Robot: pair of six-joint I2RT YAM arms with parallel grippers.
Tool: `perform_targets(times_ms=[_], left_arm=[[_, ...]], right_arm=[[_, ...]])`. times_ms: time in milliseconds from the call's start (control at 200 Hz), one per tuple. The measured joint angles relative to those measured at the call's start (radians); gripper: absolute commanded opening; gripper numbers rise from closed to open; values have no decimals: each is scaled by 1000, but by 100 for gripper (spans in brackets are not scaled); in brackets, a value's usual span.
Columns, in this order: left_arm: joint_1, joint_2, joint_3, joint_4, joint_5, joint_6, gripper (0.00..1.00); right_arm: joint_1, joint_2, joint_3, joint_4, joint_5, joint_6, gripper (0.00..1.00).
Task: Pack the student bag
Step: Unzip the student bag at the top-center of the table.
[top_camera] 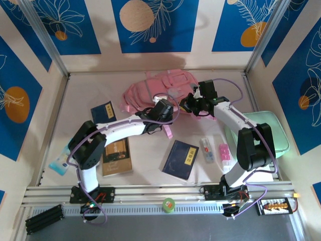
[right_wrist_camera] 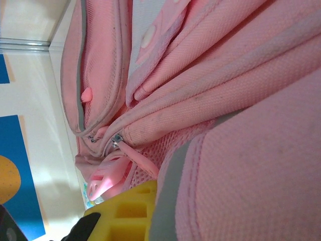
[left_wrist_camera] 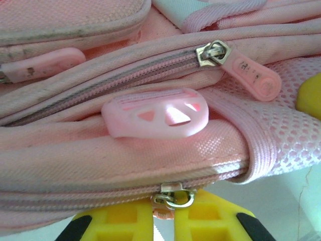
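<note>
The student bag (top_camera: 150, 90) is a soft pink backpack lying at the back middle of the table. My left gripper (top_camera: 168, 108) is at the bag's near edge. In the left wrist view its yellow fingers (left_wrist_camera: 125, 221) are closed around a small pink zip pull (left_wrist_camera: 164, 214) that hangs from a metal slider (left_wrist_camera: 173, 198) on the bag's lowest zip. My right gripper (top_camera: 190, 103) is at the bag's right side. In the right wrist view a grey-edged fold of pink bag fabric (right_wrist_camera: 225, 150) lies against one yellow finger (right_wrist_camera: 125, 213) and hides the other.
Two dark blue books (top_camera: 103, 112) (top_camera: 180, 159) and a brown book (top_camera: 117, 157) lie on the table. A mint-green case (top_camera: 261, 130) sits at the right. Clear packets (top_camera: 207, 149), pink erasers (top_camera: 223, 151) and a light blue packet (top_camera: 60, 163) are nearby. A green tape roll (top_camera: 168, 204) sits on the front rail.
</note>
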Motion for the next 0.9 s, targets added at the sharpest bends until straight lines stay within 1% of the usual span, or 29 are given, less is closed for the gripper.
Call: perform_targets(times_ms=[100, 500, 600, 755, 900], left_arm=[[0, -15, -20, -1, 3, 1, 0], [21, -76, -89, -20, 60, -3, 0], [53, -119, -129, -47, 74, -2, 0], [129, -214, -217, -89, 103, -2, 0], [182, -239, -255, -108, 144, 2, 8]], right_arm=[[-2, 6, 0, -3, -3, 0, 0], [-15, 13, 0, -14, -18, 0, 0], [-24, 13, 0, -24, -16, -4, 0], [-33, 13, 0, -29, -14, -8, 0], [-35, 21, 0, -28, -13, -8, 0]])
